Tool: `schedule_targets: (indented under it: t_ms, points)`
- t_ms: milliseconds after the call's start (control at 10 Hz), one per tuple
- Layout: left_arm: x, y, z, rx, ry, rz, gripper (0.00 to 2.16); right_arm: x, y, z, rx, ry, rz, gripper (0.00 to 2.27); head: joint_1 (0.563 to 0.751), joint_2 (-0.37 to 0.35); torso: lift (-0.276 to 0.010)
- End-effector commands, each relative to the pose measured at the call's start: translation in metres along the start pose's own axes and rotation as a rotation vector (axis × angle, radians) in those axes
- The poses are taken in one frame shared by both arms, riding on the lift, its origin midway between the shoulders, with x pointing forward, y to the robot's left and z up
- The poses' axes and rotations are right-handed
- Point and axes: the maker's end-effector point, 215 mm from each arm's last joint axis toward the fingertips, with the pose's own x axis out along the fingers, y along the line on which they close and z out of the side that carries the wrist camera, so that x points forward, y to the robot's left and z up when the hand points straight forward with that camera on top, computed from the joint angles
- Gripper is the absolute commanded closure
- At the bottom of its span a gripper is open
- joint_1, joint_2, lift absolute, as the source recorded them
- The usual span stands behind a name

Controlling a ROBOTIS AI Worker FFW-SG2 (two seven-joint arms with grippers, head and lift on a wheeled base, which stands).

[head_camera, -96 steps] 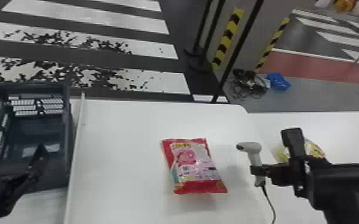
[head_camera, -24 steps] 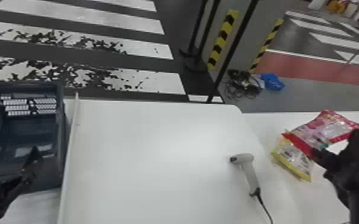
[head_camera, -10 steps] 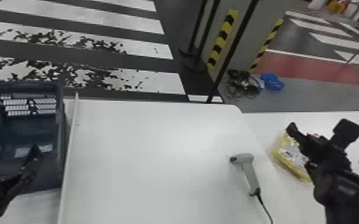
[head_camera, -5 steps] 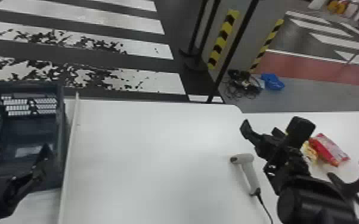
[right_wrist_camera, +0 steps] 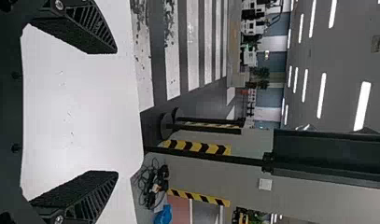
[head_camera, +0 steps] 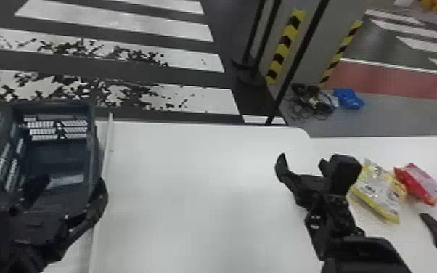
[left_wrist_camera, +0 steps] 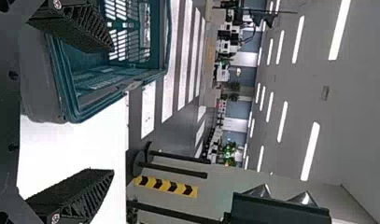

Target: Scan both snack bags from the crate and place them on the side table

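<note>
Head view: 1 yellow snack bag point(head_camera: 375, 192) and 1 red snack bag point(head_camera: 421, 183) on the side table point(head_camera: 424, 147), near the right gripper point(head_camera: 303, 161); left gripper point(head_camera: 73, 181) at the crate point(head_camera: 93, 145). Left wrist view: 2 fingers wide apart. Right wrist view: 2 fingers, likewise spread.

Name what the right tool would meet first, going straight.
The right tool looks free to advance over the flat white table, with nothing in line there; how high it hangs is unclear.

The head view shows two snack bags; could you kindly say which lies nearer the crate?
The yellow bag is nearer, lying left of the red bag.
</note>
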Motion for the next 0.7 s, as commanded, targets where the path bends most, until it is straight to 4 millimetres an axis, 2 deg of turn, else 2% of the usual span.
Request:
schedule_targets:
  t_ms: [0,200,300,600]
  points:
    - [0.002,-0.018,-0.003,0.018,0.009,-0.019,0.08,-0.016,0.029,-0.006,0.002,-0.022,0.04,0.07,0.695,-0.278,-0.095]
    - [0.003,-0.025,-0.003,0.028,0.015,-0.02,0.08,-0.039,0.062,-0.008,-0.016,-0.059,0.061,0.07,0.695,-0.259,-0.095]
    - [0.002,-0.025,-0.004,0.027,0.019,-0.018,0.08,-0.049,0.073,-0.016,-0.014,-0.048,0.076,0.07,0.695,-0.252,-0.095]
    - [0.002,-0.029,-0.006,0.024,0.021,-0.024,0.08,-0.071,0.084,-0.034,0.008,-0.034,0.061,0.07,0.695,-0.219,-0.095]
